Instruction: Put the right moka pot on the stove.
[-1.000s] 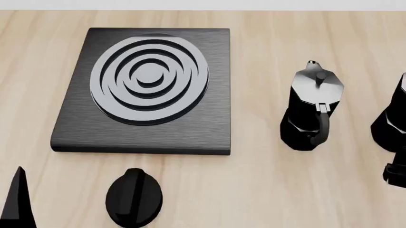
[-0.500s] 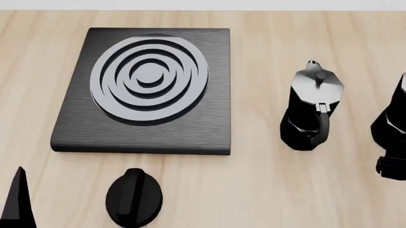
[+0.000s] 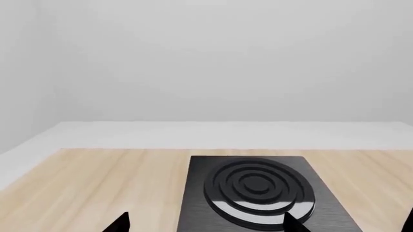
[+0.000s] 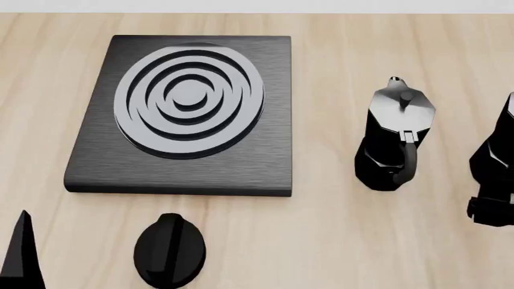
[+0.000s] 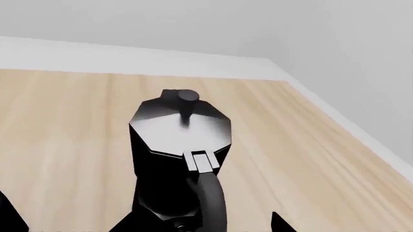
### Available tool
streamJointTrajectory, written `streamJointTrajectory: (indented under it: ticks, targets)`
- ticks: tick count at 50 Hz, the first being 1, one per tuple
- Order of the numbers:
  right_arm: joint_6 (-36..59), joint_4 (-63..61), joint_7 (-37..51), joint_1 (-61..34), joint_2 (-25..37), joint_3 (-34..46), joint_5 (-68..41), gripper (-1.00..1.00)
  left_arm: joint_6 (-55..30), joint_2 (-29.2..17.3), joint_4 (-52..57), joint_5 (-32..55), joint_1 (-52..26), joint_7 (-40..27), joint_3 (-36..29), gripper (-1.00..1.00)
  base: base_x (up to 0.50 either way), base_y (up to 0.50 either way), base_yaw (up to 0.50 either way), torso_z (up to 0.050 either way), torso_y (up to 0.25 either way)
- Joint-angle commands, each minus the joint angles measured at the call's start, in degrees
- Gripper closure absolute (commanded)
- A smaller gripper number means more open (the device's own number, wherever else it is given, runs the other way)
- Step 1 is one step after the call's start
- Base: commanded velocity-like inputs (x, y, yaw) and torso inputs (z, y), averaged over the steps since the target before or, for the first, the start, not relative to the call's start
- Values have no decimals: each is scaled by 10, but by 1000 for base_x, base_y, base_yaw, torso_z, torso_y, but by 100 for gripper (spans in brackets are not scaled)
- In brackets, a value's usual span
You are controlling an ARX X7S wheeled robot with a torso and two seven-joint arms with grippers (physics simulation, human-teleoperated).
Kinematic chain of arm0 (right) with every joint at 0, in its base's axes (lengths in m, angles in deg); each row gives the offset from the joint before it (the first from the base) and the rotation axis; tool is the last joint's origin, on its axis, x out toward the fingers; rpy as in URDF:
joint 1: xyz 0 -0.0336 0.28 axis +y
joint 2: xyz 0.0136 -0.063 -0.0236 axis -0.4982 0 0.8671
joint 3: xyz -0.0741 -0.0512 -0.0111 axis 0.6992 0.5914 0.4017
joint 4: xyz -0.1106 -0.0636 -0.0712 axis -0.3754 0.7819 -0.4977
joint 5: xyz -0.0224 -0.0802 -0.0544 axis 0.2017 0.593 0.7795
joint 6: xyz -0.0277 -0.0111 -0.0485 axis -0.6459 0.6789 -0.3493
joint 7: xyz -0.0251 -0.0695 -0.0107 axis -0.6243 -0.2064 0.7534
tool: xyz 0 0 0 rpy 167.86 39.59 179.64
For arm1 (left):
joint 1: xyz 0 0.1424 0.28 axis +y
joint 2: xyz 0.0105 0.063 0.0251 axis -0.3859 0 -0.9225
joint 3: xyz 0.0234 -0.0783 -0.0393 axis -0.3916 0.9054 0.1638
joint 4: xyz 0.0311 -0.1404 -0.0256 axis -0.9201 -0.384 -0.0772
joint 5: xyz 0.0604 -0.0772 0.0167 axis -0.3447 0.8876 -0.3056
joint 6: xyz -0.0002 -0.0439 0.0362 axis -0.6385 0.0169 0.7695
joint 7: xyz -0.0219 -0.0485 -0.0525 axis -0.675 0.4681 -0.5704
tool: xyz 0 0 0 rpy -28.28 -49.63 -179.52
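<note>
Right moka pot (image 5: 179, 159) stands upright on the wooden table (image 4: 337, 253), glossy black and faceted, its grey-sheened lid and small knob toward the top and its curved handle facing the right wrist camera. In the head view this pot (image 4: 499, 153) is cut off by the right edge of the frame, with only its left flank visible. The right gripper (image 4: 492, 211) sits just in front of it at that same edge; in the right wrist view two dark fingertips (image 5: 279, 223) show low on either side of the pot's base, spread wider than the pot and not gripping it. The twin pot (image 4: 395, 135) stands to the left of the right one, between it and the stove (image 4: 183, 114), apart from both. The stove lies flat on the table well to the left, its ringed burner bare. A small black oval knob (image 4: 170, 250) rests on the table just in front of the stove. The left gripper (image 3: 203, 224) shows only two finger tips, set wide apart with nothing between them.
</note>
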State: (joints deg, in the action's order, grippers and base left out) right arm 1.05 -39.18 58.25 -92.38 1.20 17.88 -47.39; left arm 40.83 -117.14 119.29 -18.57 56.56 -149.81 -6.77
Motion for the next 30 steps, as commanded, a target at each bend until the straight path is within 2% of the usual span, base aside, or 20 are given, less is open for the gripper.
streamJointTrajectory:
  ticks: [1, 30]
  targets:
    - [3, 16, 1, -11, -3, 4, 5, -100, 1, 0, 0, -1, -2, -2, -2, -100, 0, 0, 0, 0, 0]
    - [-14, 91, -13, -54, -13, 10, 16, -100, 5, -3, -1, -4, -4, -5, -8, -100, 0, 0, 0, 0, 0]
